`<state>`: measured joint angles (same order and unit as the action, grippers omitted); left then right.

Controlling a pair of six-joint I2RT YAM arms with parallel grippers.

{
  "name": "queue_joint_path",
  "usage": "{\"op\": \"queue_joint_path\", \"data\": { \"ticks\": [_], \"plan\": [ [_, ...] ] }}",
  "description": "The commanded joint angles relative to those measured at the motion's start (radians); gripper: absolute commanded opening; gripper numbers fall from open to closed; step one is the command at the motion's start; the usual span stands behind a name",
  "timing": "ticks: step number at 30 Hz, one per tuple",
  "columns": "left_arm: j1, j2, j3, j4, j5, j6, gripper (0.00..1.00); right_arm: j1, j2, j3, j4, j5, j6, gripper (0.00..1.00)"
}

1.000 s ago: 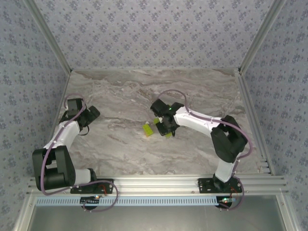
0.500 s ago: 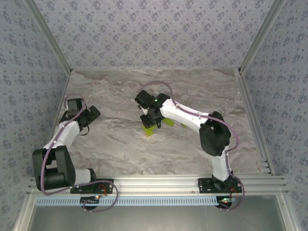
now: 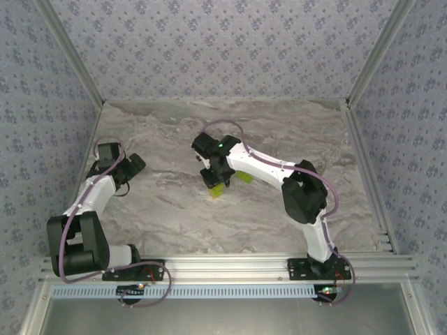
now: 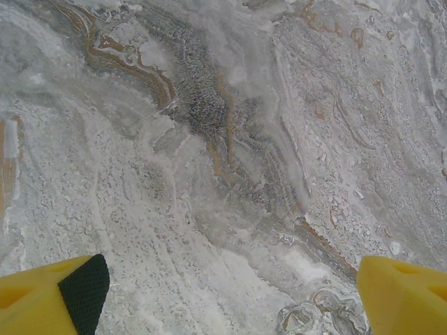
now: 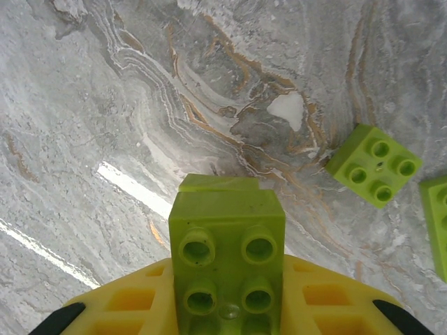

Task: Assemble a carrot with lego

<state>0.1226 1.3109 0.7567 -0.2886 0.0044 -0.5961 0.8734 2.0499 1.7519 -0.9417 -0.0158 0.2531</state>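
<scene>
Lime-green brick (image 5: 227,258) is clamped in the closed right gripper (image 3: 216,178) over the table (image 5: 105,105) (leaf-fitting step, seemingly); a spare brick (image 5: 374,166) lies nearby; left gripper (image 4: 227,296) is spread wide, empty; studs must be aligned next

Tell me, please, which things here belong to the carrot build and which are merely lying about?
Belong to the job:
- lime-green studded plastic brick, clamped in the right gripper
- loose lime-green four-stud plastic brick, lying studs up
- another lime-green brick, cut off by the picture's right edge

Just there:
- grey marble-patterned tabletop
- left gripper, open over bare marble
</scene>
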Motion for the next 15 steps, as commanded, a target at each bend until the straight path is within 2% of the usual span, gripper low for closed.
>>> {"op": "queue_joint_path", "data": {
  "ticks": [1,15],
  "plan": [
    [0.007,-0.013,0.010,0.005,0.011,-0.001,0.93,0.010,0.028,0.020,-0.031,-0.017,-0.003,0.32],
    [0.008,-0.018,0.008,0.004,0.017,0.001,0.93,0.022,0.049,0.017,-0.027,-0.014,0.020,0.32]
  ]
}}
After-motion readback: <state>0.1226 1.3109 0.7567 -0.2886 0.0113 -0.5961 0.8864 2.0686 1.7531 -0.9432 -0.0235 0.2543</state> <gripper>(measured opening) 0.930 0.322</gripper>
